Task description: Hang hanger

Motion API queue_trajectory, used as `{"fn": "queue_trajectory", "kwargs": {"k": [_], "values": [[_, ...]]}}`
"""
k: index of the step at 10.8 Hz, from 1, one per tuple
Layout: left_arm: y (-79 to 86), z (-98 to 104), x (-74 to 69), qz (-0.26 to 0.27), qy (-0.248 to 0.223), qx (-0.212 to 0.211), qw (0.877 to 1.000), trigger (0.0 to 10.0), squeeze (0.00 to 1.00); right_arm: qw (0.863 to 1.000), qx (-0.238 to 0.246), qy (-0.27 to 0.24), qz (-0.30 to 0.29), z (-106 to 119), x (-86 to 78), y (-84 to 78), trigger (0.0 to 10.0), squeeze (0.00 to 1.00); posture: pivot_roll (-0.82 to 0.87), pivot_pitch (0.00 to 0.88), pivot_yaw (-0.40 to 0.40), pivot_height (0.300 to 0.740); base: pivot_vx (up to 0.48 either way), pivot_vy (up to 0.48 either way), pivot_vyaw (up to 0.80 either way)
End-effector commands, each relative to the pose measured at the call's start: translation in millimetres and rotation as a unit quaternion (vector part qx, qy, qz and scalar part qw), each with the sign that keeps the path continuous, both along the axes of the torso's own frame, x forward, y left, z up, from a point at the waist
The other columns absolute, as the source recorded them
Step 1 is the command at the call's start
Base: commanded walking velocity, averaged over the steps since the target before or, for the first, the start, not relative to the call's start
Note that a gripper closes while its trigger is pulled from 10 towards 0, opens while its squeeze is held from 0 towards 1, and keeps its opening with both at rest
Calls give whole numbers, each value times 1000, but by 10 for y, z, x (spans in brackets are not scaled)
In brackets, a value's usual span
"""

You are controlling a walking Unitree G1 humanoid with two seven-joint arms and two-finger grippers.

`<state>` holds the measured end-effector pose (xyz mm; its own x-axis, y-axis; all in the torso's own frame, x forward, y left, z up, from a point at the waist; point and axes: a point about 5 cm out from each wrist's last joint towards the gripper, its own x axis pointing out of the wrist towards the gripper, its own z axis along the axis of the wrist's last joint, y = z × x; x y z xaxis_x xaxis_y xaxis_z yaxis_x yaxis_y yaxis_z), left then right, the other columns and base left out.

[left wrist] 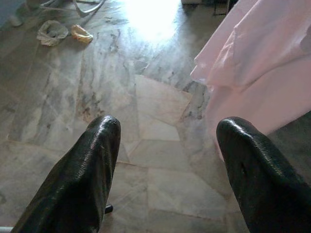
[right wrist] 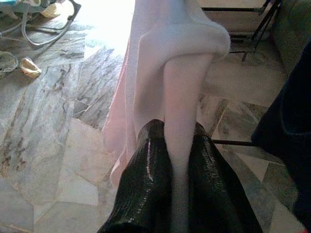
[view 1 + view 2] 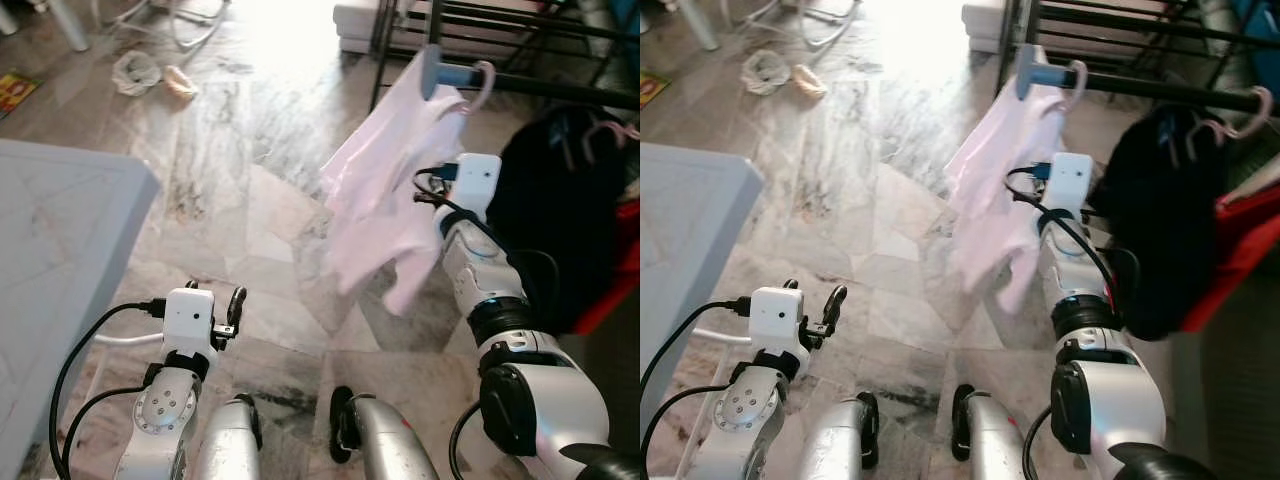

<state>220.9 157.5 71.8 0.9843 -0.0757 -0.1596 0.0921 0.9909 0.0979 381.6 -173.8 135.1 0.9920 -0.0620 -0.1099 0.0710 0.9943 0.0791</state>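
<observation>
A: So, what is the right gripper (image 2: 177, 160) doing?
B: Its fingers pinch a fold of the pale pink garment (image 3: 385, 180), right of centre in the frame.
A: And the hanger (image 3: 478, 82)?
B: Its pink hook sits over the dark rail (image 3: 560, 90) at upper right, the garment draped below, beside a black garment (image 3: 565, 210).
A: The left gripper (image 1: 167, 145)?
B: Spread apart, holding nothing, low at lower left over the marble floor (image 3: 250, 150), near a grey table (image 3: 55, 240).

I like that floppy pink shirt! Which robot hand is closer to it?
The right one. The right gripper is shut on the pale pink cloth shirt, holding it up by the black clothes rack. The left gripper hangs open over the marble floor, well apart.
</observation>
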Motion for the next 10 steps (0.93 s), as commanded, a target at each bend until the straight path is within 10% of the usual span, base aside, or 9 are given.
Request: {"fn": "queue_trajectory", "kwargs": {"k": [1, 4, 6, 10], "values": [[11, -41, -29, -2, 13, 4, 1000, 10000, 0, 998, 11, 66, -6, -333, -133, -43, 10000, 0, 119, 287, -1, 740, 0, 0, 0], [1, -49, -35, 1, 14, 3, 1000, 10000, 0, 998, -1, 55, -16, -289, -135, -132, 10000, 0, 123, 285, -4, 740, 0, 0, 0], [6, -52, -37, 1, 15, 3, 1000, 10000, 0, 999, 4, 49, -16, -310, -166, -153, 10000, 1000, 123, 285, -4, 740, 0, 0, 0], [8, -57, -35, 4, 18, 1, 1000, 10000, 0, 996, -76, -20, 39, -317, -358, -13, 10000, 1000, 114, 287, -12, 740, 0, 0, 0]]}}
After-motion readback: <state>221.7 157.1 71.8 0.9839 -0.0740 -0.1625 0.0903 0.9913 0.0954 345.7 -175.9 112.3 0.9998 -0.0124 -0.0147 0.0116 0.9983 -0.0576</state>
